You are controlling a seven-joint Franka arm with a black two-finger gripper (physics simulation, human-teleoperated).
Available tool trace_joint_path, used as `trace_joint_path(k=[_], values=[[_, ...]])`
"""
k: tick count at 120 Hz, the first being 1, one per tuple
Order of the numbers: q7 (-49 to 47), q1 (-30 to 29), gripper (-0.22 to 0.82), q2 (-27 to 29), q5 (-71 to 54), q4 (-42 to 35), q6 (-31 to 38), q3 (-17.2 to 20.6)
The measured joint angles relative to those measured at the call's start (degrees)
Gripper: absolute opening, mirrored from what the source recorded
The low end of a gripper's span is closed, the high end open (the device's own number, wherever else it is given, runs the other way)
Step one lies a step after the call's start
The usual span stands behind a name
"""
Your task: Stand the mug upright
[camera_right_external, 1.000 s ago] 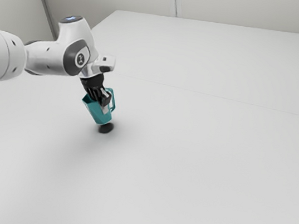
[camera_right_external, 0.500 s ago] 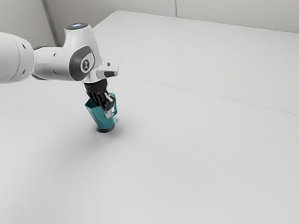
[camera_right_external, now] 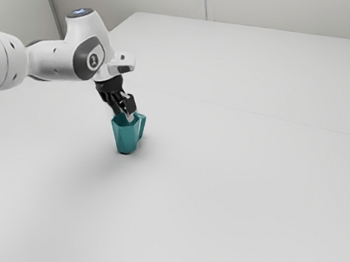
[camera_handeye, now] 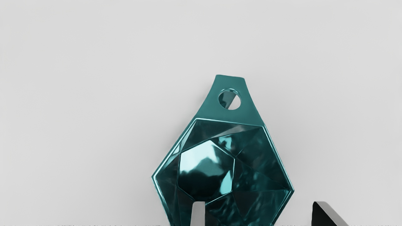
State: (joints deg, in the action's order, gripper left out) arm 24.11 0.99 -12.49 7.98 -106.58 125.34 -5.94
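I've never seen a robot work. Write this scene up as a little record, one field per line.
Object: mug
Color: teal
Rim: angular
Stance: upright or nearly so, on the table
Handle: wide handle, toward the exterior view's right
Robot: one arm, from the exterior view's left
Jaws: open; one finger over the mug's opening, the other outside

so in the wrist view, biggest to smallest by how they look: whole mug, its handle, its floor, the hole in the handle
1. Whole mug
2. Handle and floor: too alike to rank, and the floor lies deeper, farther from the camera
3. Hole
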Motion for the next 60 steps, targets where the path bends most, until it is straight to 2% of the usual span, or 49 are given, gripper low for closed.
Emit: trace_joint_path(k=[32,60], values=[[0.2,0.1,0.49,6.7,-4.0,2.0,-2.6,0.0],[0.1,0.8,0.55,12.8,-7.6,3.1,-6.8,-0.9]])
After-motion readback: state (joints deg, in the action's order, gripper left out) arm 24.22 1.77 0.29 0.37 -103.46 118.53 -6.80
